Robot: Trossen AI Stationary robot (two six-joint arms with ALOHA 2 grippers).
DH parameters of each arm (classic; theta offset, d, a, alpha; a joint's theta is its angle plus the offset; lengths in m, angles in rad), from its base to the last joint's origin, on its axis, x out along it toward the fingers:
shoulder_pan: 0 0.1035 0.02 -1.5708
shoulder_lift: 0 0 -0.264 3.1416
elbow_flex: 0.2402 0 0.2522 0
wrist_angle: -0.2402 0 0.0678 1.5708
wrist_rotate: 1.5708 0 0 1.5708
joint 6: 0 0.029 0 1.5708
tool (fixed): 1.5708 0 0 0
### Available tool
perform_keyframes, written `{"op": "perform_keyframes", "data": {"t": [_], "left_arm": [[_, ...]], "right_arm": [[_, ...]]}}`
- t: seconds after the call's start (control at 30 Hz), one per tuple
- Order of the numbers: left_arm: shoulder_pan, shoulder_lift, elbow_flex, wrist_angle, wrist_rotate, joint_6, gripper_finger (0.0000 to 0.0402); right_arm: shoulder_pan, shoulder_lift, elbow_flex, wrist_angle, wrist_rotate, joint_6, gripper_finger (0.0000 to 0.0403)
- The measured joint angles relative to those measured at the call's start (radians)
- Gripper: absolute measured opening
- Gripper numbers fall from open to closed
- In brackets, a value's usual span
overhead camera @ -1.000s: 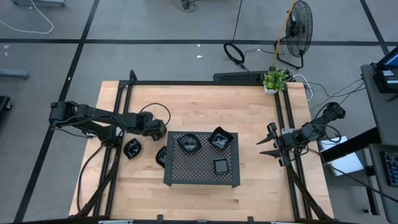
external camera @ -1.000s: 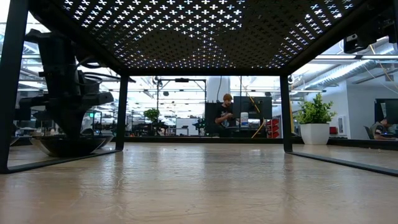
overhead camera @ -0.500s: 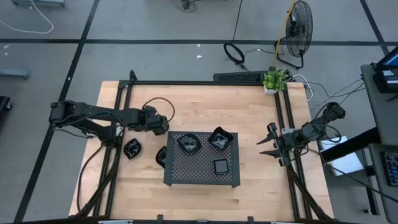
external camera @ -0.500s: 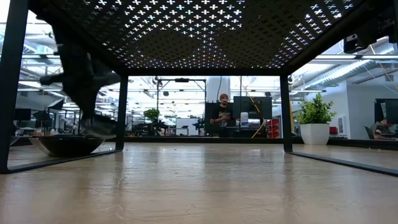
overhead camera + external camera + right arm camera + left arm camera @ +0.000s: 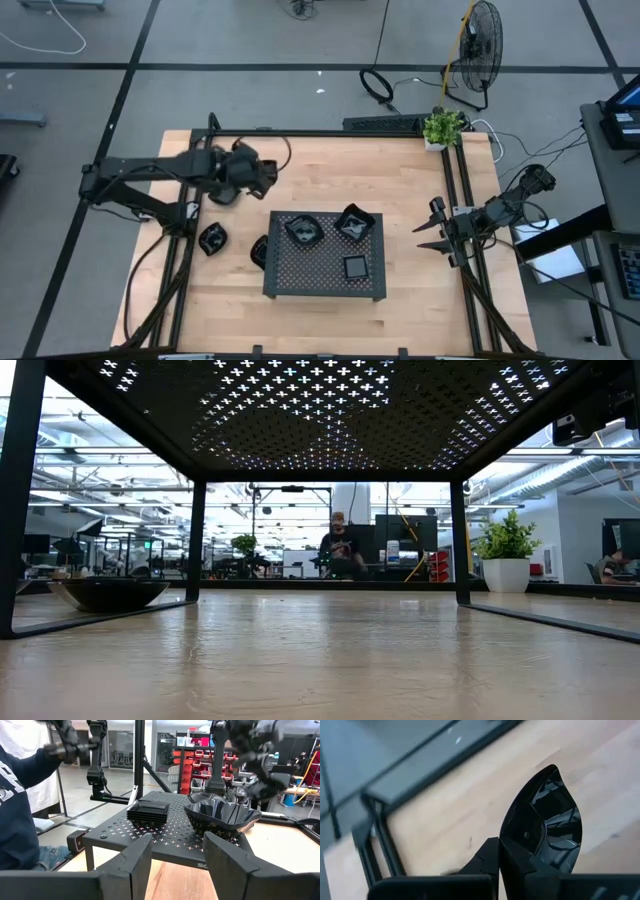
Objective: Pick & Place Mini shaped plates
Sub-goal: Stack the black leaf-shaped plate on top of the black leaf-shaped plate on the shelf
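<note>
My left gripper (image 5: 263, 177) is above the table's far left part, shut on one mini shaped plate (image 5: 547, 820), a glossy black pointed dish. Three more black dishes (image 5: 212, 238) (image 5: 258, 250) rest bottom-down on the table left of the perforated tray (image 5: 325, 285). On the tray stand a rounded dish stack (image 5: 303, 230), an angular one (image 5: 355, 223) and a square one (image 5: 355, 267). My right gripper (image 5: 425, 228) waits open at the table's right side, fingers toward the tray (image 5: 150, 842). My left gripper (image 5: 502, 851) pinches the plate between its two fingers by the rim (image 5: 512, 845) at one end. One finger (image 5: 490, 857) lies on the outer side, the other inside the hollow. The plate is lifted clear of the table, its pointed end away from the fingers.
A potted plant (image 5: 442, 128) stands at the far right corner, and black frame rails (image 5: 330, 133) run along the table's edges. A person's blue sleeve (image 5: 20, 795) shows beside the table in the right wrist view. A dish (image 5: 105, 593) sits on the table beyond the tray's leg.
My left gripper has risen from the dishes left of the tray and swung toward the table's far edge, carrying one plate lifted clear. The other dishes on the table have stayed where they were. The left arm has left the low view.
</note>
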Motion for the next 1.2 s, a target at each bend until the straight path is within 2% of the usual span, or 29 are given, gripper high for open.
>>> {"op": "perform_keyframes", "data": {"t": [0.1, 0.2, 0.3, 0.4, 0.53, 0.9, 1.2], "left_arm": [[-0.004, -0.001, 0.095, 0.034, 0.017, 0.226, 0.0003], [-0.005, 0.000, 0.171, 0.109, 0.112, 0.439, 0.0008], [-0.001, -0.001, 0.226, 0.203, 0.254, 0.599, 0.0005], [0.005, -0.001, 0.233, 0.318, 0.453, 0.741, 0.0005], [0.005, 0.006, 0.233, 0.373, 0.682, 0.878, 0.0005], [0.048, 0.170, 0.231, 0.379, 0.980, 1.027, 0.0005], [0.052, 0.254, 0.231, 0.385, 1.079, 1.068, 0.0005]], "right_arm": [[0.000, 0.000, 0.000, 0.000, 0.000, 0.000, 0.0165], [0.000, 0.000, 0.000, 0.000, 0.000, 0.000, 0.0165], [0.000, 0.000, 0.000, 0.000, 0.000, 0.000, 0.0165], [0.000, 0.000, 0.000, 0.000, 0.000, 0.000, 0.0165], [0.000, 0.000, 0.000, 0.000, 0.000, 0.000, 0.0165], [0.000, 0.000, 0.000, 0.000, 0.000, 0.000, 0.0165], [0.000, 0.000, 0.000, 0.000, 0.000, 0.000, 0.0165]]}}
